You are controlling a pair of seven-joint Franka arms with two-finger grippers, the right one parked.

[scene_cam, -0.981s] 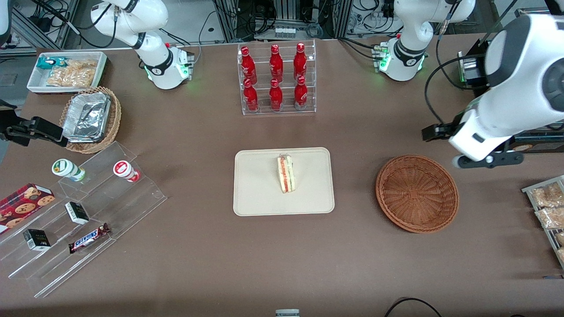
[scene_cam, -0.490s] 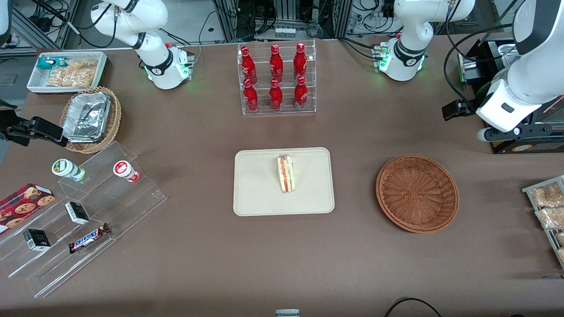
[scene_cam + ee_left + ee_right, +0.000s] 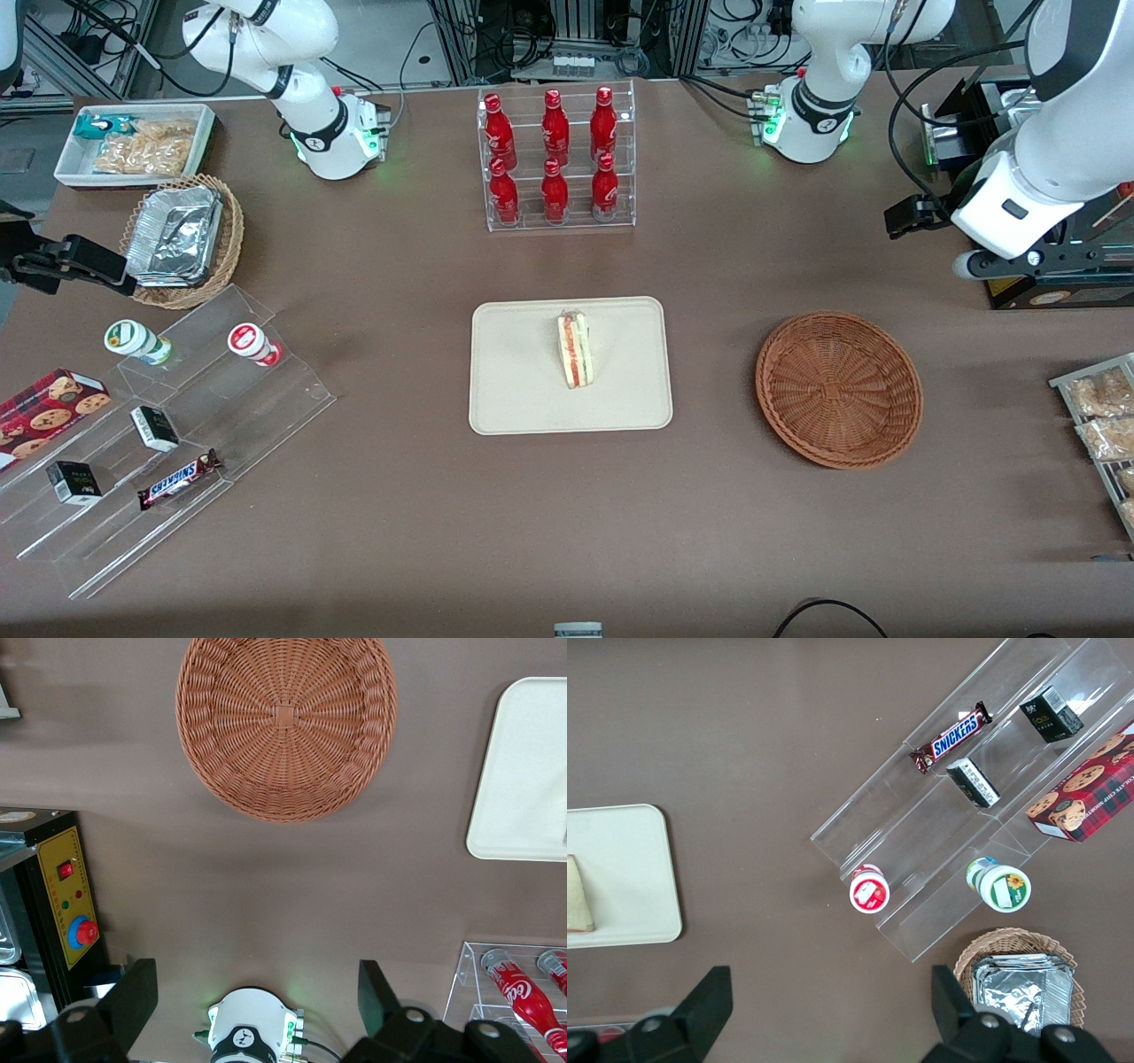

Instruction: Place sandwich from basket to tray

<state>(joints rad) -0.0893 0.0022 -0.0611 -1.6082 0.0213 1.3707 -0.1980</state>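
The sandwich [image 3: 575,349] lies on its side in the middle of the cream tray [image 3: 514,399]; its edge also shows in the right wrist view [image 3: 578,895]. The reddish-brown wicker basket [image 3: 838,388] stands empty beside the tray, toward the working arm's end. My left gripper [image 3: 1019,261] hangs high above the table, farther from the front camera than the basket and apart from it. In the left wrist view the gripper [image 3: 257,1001] is open and empty, with the basket [image 3: 285,722] and a corner of the tray [image 3: 523,771] far below.
A clear rack of red bottles [image 3: 555,159] stands farther back than the tray. A black control box [image 3: 1063,288] and bagged snacks [image 3: 1103,425] sit at the working arm's end. A clear stepped shelf [image 3: 177,425], a tan basket of foil trays [image 3: 182,239] and a white snack bin [image 3: 133,142] are at the parked arm's end.
My left arm has swung up and away from the basket, toward the working arm's end and farther from the front camera. Sandwich, tray and basket have not moved.
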